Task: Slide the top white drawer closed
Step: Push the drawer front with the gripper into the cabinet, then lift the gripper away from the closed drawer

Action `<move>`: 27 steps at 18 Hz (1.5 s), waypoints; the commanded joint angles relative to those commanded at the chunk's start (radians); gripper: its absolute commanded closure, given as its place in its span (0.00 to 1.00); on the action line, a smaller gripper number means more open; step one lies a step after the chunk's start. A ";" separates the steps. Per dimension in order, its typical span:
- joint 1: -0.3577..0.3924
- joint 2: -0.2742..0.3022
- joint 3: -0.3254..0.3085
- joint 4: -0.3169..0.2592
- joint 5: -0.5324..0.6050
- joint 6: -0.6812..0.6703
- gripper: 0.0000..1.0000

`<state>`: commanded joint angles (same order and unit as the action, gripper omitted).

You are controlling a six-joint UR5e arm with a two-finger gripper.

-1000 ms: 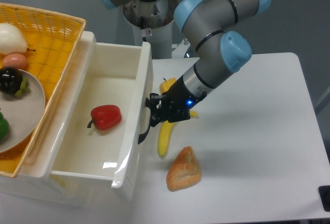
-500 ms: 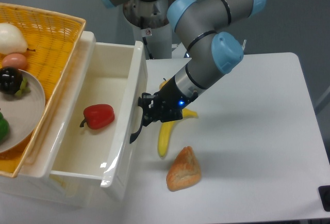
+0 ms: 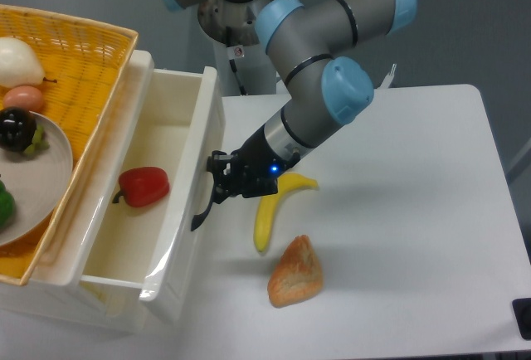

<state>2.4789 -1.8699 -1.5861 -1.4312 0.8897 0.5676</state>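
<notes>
Pressing up against the drawer front, the gripper (image 3: 217,184) has its curved black fingers right at the panel, and from this angle I cannot tell whether they are spread or pinched. That front belongs to the top white drawer (image 3: 187,211), pulled partway out of the white cabinet (image 3: 91,289) at the left of the table (image 3: 415,211), with a red bell pepper (image 3: 141,187) lying inside on its floor. Just behind the gripper lies a banana (image 3: 270,211), and nearer the camera a bread roll (image 3: 296,271), both beside the drawer front but apart from it. On top of the cabinet sits the yellow wicker basket (image 3: 91,70).

The closing looks underway but not finished; plenty of drawer is showing. To do this well, I'd say push straight along the slide, square to the front panel, steady and level, so the drawer doesn't skew and jam. Watch the pepper too: a jerk could send it rolling.
</notes>
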 joint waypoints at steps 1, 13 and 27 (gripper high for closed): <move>-0.006 0.000 0.000 -0.002 0.000 -0.002 0.96; -0.061 0.009 0.000 -0.003 -0.003 -0.054 0.96; -0.114 0.017 0.000 0.002 -0.005 -0.089 0.95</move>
<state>2.3654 -1.8530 -1.5861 -1.4297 0.8851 0.4786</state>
